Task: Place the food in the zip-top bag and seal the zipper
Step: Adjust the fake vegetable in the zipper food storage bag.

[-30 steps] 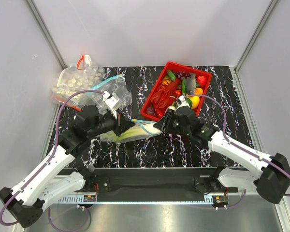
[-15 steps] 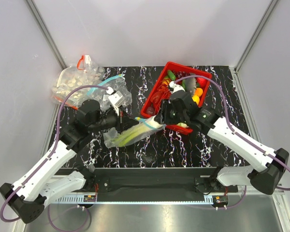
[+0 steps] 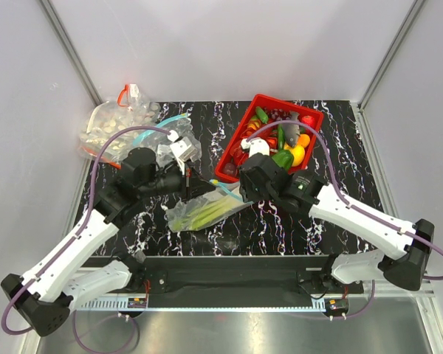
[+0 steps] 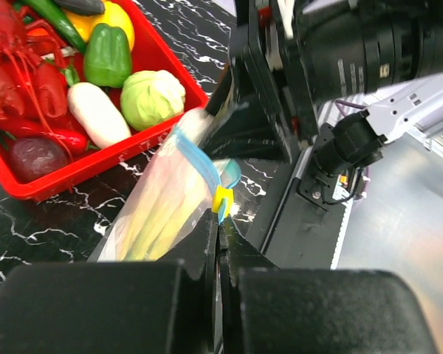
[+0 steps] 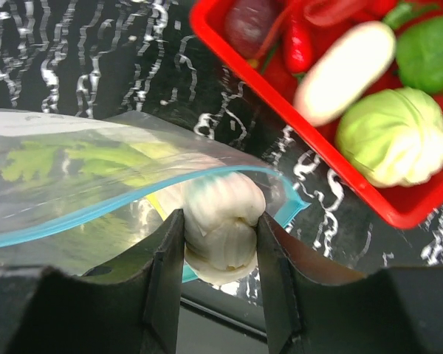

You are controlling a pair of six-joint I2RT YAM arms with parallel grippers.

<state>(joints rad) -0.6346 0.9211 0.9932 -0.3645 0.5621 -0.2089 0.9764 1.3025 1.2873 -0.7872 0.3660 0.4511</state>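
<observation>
The zip-top bag (image 3: 201,214) lies between the arms, and the leek's green leaves (image 5: 59,158) show through its clear plastic. My right gripper (image 5: 221,236) is shut on the leek's white bulb end (image 5: 223,210), right at the bag's mouth; from above it (image 3: 236,192) is just in front of the basket. The teal-blue zipper (image 5: 96,210) runs across the mouth over the bulb. My left gripper (image 4: 220,221) is shut on the bag's zipper edge beside a yellow tab (image 4: 221,199), holding the mouth up; from above it (image 3: 198,187) is left of the right gripper.
The red basket (image 3: 310,122) at the back right holds a white radish (image 5: 347,70), a green cabbage (image 5: 395,136), a green pepper (image 5: 428,44) and red toy produce. A bag with a red zipper (image 3: 111,129) and crumpled clear plastic (image 3: 170,140) lie at the back left.
My right gripper has moved up, still holding the leek at the bag's mouth. The bag has risen with it. My left gripper kept its hold and moved slightly right.
</observation>
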